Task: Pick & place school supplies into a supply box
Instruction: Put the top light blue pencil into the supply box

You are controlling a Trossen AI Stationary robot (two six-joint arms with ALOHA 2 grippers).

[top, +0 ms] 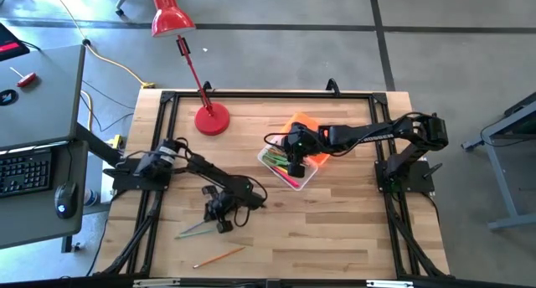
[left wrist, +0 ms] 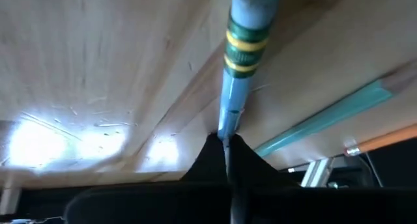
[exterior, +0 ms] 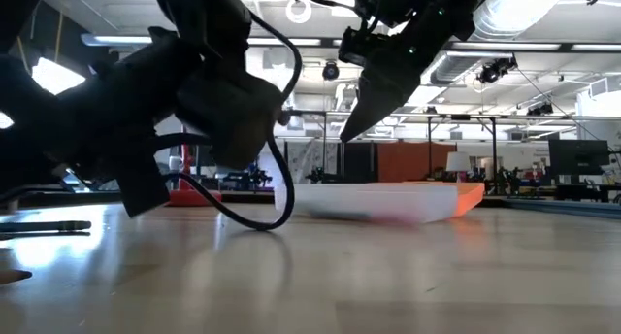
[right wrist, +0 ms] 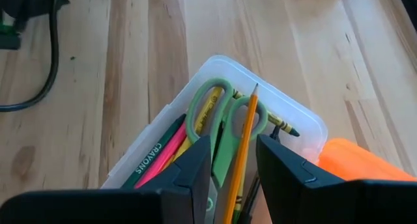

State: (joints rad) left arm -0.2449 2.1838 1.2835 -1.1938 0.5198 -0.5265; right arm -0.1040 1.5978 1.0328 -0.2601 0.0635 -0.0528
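Left claw (left wrist: 225, 146) pinched on blue green-banded pencil (left wrist: 244, 48), awaiting lift; right claw (right wrist: 233, 168) spread above clear plastic box (right wrist: 306, 123), orange pencil (right wrist: 244, 146) inside.

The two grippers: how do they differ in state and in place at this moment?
The left gripper is shut on a blue pencil low at the bare table; the right gripper is open, above the supply box. The left grips its pencil; an orange pencil lies in the box below the right's fingers, unclamped. Both are dark and two-fingered.
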